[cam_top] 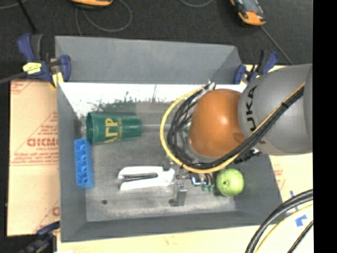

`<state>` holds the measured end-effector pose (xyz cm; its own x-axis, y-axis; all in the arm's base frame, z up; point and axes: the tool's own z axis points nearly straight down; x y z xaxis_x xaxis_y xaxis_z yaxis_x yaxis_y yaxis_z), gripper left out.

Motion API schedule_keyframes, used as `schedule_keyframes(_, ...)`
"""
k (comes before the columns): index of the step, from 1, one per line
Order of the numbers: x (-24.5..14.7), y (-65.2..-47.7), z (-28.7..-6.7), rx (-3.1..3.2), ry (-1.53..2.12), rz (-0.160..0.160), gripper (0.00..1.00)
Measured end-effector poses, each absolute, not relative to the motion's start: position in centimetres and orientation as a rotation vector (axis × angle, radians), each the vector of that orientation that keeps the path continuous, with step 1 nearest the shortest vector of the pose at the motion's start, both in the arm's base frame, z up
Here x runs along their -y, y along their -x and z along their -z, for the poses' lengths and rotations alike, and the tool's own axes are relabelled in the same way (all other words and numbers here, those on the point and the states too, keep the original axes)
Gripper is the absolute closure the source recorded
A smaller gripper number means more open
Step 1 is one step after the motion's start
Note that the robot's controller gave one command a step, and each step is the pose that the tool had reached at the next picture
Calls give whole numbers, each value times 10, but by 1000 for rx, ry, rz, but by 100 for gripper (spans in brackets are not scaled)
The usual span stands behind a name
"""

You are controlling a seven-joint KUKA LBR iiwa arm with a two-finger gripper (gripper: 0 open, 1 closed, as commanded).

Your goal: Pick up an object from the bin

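Note:
My gripper [180,193] reaches down at the front middle of the bin, mostly hidden under the arm's orange cover. A white flat tool with a dark slot [141,177] lies just left of it, its right end touching or nearly touching the gripper. A green apple [230,182] sits close on the right side of the gripper, against the bin's front right.
A dark green cup with pale lettering [112,127] lies on its side at the back left. A blue studded block [83,162] lies along the left wall. The arm and its cables cover the right part of the bin.

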<state>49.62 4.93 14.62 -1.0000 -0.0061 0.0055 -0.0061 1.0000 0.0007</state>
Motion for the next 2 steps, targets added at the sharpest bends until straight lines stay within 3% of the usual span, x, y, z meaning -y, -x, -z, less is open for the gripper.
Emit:
schedule_keyframes(1, -49, -498, -151, 3144, -7, 2, 0)
schedule_keyframes(2, -62, -538, -93, 3146, -180, 0, 0)
